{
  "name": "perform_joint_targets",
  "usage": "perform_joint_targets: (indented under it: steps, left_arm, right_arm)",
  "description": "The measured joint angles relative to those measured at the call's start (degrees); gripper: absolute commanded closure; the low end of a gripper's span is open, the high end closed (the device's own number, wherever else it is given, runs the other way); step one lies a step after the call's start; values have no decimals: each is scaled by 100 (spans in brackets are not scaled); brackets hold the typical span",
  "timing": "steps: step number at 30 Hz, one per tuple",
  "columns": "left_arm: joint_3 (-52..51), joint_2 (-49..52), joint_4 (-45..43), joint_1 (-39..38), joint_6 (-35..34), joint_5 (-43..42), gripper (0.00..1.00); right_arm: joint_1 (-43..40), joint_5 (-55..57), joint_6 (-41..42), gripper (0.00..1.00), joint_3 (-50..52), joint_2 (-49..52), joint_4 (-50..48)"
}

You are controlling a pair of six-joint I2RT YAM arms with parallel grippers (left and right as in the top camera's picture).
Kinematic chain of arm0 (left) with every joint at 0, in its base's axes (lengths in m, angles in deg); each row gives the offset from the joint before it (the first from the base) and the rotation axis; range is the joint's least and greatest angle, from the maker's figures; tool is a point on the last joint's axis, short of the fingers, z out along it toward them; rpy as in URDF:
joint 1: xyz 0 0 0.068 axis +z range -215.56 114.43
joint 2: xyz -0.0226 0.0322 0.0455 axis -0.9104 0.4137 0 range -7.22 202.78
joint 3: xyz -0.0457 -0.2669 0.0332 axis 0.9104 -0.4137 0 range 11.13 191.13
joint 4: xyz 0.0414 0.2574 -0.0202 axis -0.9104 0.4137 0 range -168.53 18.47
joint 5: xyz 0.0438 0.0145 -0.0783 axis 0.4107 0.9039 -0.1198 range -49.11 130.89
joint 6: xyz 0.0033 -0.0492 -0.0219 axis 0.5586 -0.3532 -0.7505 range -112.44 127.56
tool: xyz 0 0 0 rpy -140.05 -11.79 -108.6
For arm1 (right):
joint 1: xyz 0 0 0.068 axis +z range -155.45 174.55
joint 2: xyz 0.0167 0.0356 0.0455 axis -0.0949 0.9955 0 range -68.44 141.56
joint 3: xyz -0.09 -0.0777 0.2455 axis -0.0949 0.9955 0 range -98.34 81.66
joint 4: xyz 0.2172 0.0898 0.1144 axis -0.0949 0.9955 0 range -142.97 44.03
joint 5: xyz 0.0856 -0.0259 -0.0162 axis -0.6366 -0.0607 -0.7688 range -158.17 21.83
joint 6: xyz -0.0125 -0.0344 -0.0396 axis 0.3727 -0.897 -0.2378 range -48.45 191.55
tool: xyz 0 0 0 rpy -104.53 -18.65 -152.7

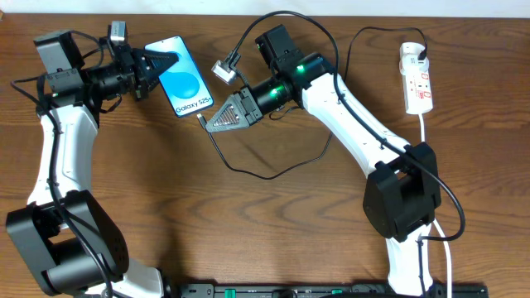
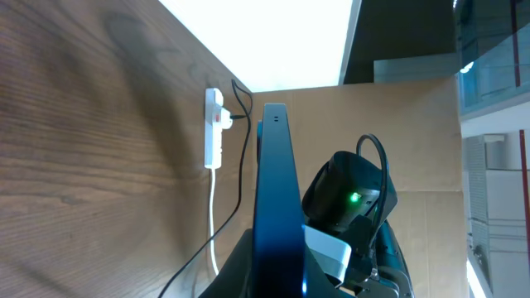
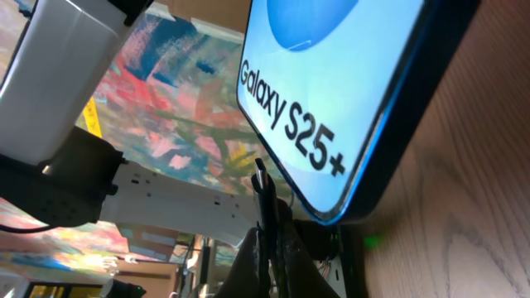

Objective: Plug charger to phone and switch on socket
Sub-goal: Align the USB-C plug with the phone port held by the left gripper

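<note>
The phone (image 1: 184, 83) lies at the back left, its screen reading "Galaxy S25+". My left gripper (image 1: 156, 68) is shut on its far end; in the left wrist view the phone (image 2: 277, 199) stands edge-on between the fingers (image 2: 277, 281). My right gripper (image 1: 214, 117) is shut on the charger plug (image 3: 262, 194) and holds it close beside the phone's bottom end (image 3: 331, 91), not inserted. The black charger cable (image 1: 248, 170) loops over the table to the socket (image 1: 416, 79) at the back right. The socket also shows in the left wrist view (image 2: 214, 124).
The socket's thick white cord (image 1: 426, 132) runs down the right side behind the right arm's base (image 1: 402, 194). The left arm's base (image 1: 182, 292) stands at the front left. Black cable loops arch above the right wrist (image 1: 286, 16).
</note>
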Motion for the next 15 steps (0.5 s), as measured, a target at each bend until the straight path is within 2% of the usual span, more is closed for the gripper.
perform_joint_targets:
  steps: [15]
  left_arm:
    - [0,0,-111,0,44,-7,93]
  right_arm:
    - [0,4,208,99,0,0,-105]
